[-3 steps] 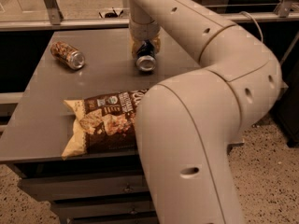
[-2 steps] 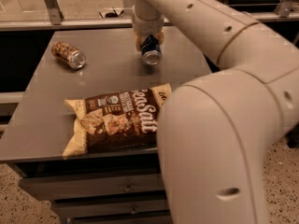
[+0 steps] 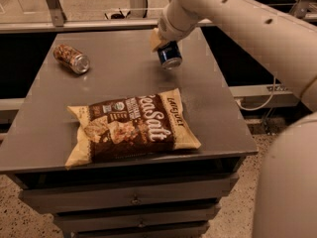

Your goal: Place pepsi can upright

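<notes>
The pepsi can (image 3: 169,55) is dark blue with a silver end facing down and toward the camera. It hangs tilted just above the far right part of the grey table (image 3: 124,73). My gripper (image 3: 161,42) comes down from the upper right and is shut on the can's upper part. The beige fingers (image 3: 155,39) show at the can's top left. The arm (image 3: 233,19) runs off to the right.
A brown-orange patterned can (image 3: 72,58) lies on its side at the far left of the table. A large brown chip bag (image 3: 131,127) lies flat near the front edge. The table has drawers below. A metal rail runs behind the table.
The can, held in my gripper, has moved a little right and up off the table. The arm has swung back to the right, uncovering the chip bag and the table's front right.
</notes>
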Available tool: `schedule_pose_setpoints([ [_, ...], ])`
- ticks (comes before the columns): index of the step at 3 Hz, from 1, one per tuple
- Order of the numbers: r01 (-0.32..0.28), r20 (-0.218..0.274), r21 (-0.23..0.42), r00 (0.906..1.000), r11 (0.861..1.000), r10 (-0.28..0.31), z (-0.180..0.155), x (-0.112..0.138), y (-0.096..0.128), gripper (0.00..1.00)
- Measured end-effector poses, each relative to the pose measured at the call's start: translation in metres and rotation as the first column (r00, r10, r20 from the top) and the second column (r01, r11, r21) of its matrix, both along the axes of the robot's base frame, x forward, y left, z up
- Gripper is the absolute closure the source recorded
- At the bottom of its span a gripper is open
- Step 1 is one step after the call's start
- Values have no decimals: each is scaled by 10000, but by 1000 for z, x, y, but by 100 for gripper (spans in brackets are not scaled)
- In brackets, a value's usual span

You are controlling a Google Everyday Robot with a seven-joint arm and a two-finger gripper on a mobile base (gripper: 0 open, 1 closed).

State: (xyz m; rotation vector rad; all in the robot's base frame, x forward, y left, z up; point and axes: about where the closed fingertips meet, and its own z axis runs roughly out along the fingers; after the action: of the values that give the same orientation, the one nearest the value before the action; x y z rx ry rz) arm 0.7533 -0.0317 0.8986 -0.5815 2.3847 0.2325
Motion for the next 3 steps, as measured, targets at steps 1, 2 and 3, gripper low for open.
schedule_pose_setpoints([
  [1,-1084,1458,2224,9863,9689,769,21,10,0,100],
  [2,-1751,2502,3231,9636,9300,945,47,9,-13,100],
  [3,-1845,2518,3161,9621,9306,1052,47,6,-11,100],
])
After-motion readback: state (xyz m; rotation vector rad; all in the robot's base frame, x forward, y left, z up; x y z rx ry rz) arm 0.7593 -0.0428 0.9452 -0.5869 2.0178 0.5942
